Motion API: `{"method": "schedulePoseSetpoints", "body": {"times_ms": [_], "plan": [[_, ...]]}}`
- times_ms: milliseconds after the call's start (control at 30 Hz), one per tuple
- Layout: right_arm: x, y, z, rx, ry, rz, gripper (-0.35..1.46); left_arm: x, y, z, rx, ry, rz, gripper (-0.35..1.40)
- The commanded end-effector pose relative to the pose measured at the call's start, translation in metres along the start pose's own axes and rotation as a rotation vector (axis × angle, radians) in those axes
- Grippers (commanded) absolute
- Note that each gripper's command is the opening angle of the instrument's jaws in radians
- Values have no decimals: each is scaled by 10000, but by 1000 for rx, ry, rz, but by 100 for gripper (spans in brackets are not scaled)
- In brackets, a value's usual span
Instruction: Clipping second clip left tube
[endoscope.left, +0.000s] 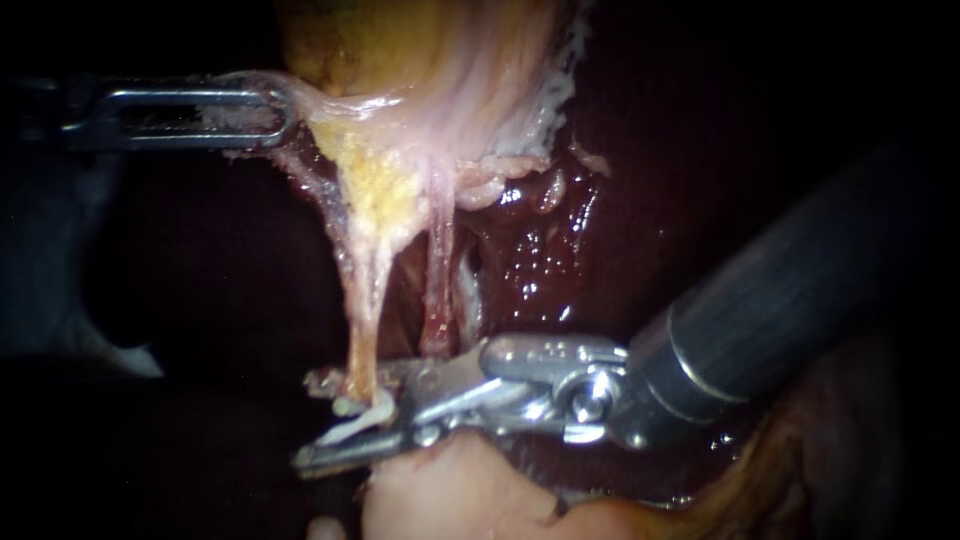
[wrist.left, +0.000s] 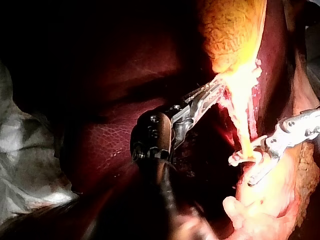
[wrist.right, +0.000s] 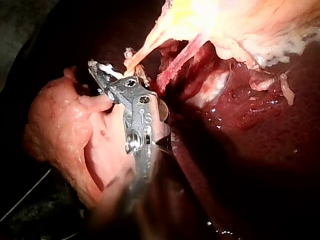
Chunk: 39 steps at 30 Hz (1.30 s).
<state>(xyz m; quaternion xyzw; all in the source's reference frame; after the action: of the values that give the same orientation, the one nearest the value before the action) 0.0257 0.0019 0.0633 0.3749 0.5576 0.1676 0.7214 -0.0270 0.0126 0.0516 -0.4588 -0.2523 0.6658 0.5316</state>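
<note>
A: State of the left instrument (endoscope.left: 270, 112)?
B: Slotted steel jaws clamped flat on the pale membrane at the edge of the yellow-tan gallbladder (endoscope.left: 400, 50). The membrane is stretched taut toward them.
A: And the right instrument (endoscope.left: 318, 420)?
B: Silver hinged jaws stand in a narrow V. A small white plastic clip (endoscope.left: 352, 418) sits between them, and both jaws touch it.
A: Tube location?
B: The thin pale-yellow left tube (endoscope.left: 362, 330) hangs from the gallbladder and runs through that clip near its lower end. The pinkish right tube (endoscope.left: 438, 290) is just beside it, outside the jaws. Glossy dark red liver (endoscope.left: 540, 260) lies behind. A pale pink tissue lump (endoscope.left: 450, 490) sits under the jaws.
</note>
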Motion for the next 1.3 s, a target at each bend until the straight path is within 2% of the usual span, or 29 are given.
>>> {"method": "schedulePoseSetpoints", "body": {"times_ms": [33,300,433,600,767,867,1100,1300], "plan": [[0,-1,0,1,-1,-1,46,0,0,0,-1,0,0,-35],[-3,2,-4,2,-1,4,44,0,0,0,-1,0,0,-35],[-3,2,-4,3,-2,4,35,0,-1,0,-1,0,0,-35],[-3,2,-3,7,-2,15,6,0,-1,0,-1,0,0,-35],[-3,3,-4,7,-2,15,-11,0,-2,1,-1,0,1,-35],[-4,4,-4,8,-2,15,-35,0,-2,1,-1,0,1,-35],[-5,11,-7,31,-4,11,-35,0,-2,1,-1,0,1,-35],[-6,13,-7,37,-6,8,-35,0,-2,1,-1,0,1,-35]]}}
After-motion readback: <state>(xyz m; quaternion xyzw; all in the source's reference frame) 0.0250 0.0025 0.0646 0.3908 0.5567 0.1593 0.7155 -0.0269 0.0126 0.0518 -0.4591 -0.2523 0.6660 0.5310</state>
